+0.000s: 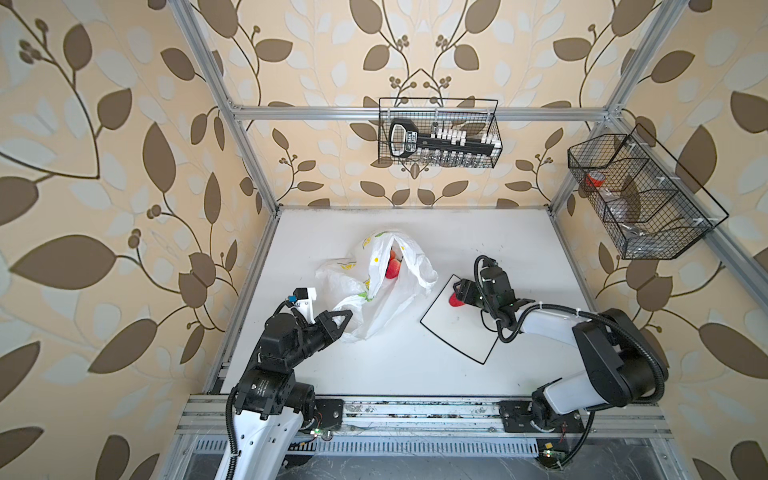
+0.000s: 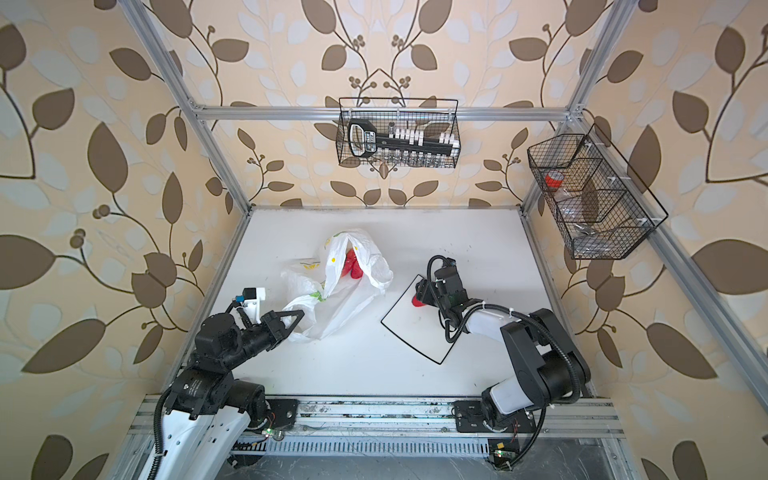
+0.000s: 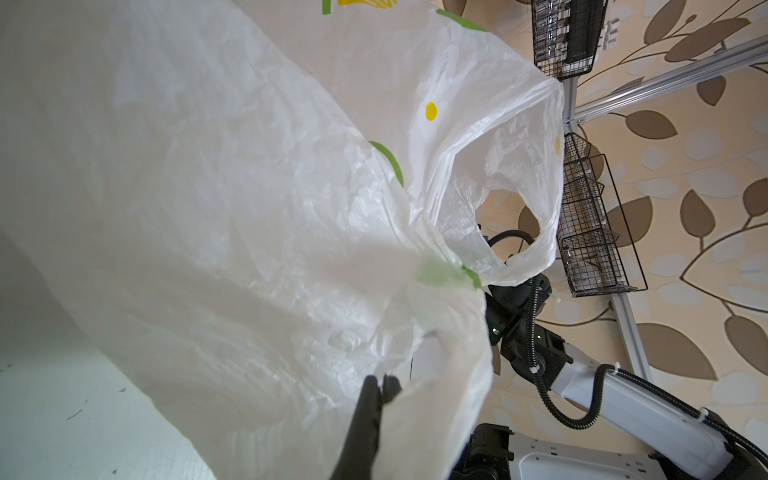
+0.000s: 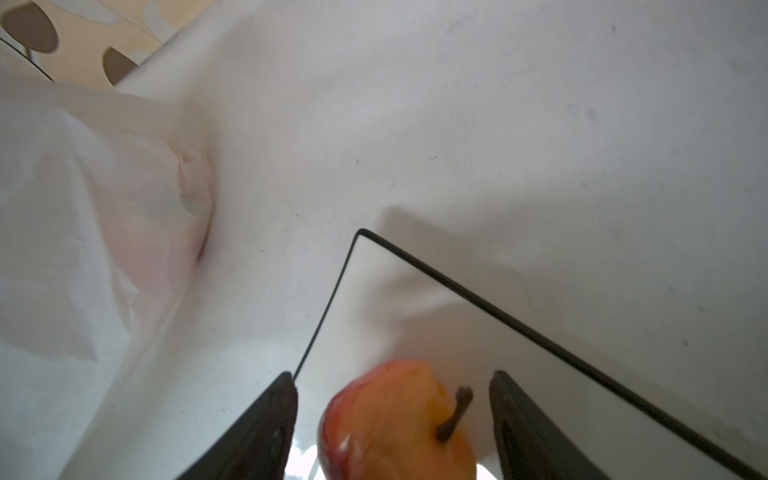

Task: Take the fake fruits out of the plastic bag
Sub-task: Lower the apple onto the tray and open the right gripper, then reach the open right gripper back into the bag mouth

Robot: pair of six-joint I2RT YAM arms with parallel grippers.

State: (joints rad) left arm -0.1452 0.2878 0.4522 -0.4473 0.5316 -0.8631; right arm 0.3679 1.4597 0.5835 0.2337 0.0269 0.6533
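While left gripper [image 1: 350, 314] pinches the plastic bag [image 1: 384, 303], right gripper [image 4: 391, 376] gapes wide around fake fruit [image 4: 395, 428] on plate [image 4: 374, 291], bag's three o'clock.

- A robot lab test cell: a bare aluminium frame [image 1: 415, 113] boxes in a white worktop [image 1: 395, 365].
- Leaf-print wallpaper panels [image 1: 104, 166] line the sides like a stage set.
- Two robot arms [image 1: 286, 336] stand on a metal rail [image 1: 415, 411] at the front edge.
- Black wire baskets [image 1: 440, 133] hang from the frame.

plastic bag [image 1: 386, 303] mouth gaping, plate [image 1: 457, 330] just beside
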